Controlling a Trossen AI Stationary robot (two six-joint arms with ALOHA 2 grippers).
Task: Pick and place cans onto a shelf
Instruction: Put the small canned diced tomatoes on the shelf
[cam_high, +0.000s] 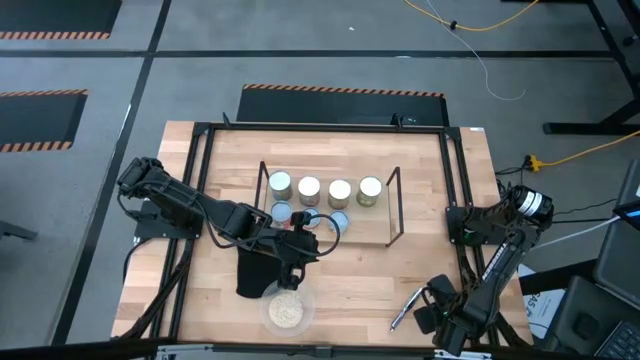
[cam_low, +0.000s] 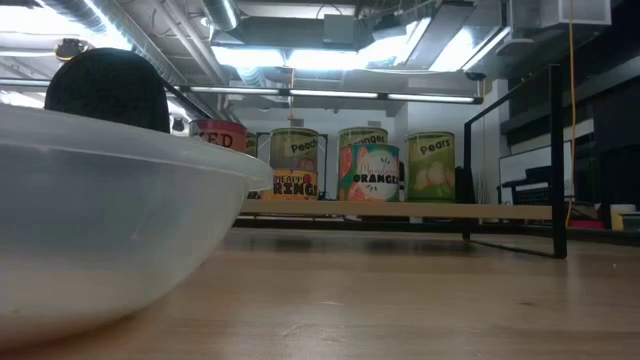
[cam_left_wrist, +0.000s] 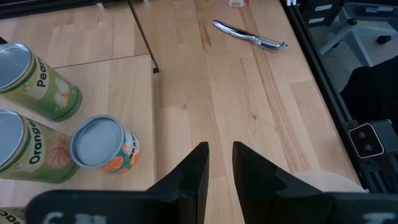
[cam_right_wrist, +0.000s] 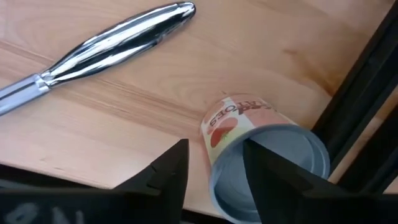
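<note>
Four cans line the shelf top, more below near the left gripper, its fingers narrowly parted and empty. At the table's right edge, the right gripper hangs spread above a lying can beside a pen.

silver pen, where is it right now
In the high view the silver pen lies on the table's front right part, just left of the right claw; the right wrist view shows a tomato can beside it.
</note>
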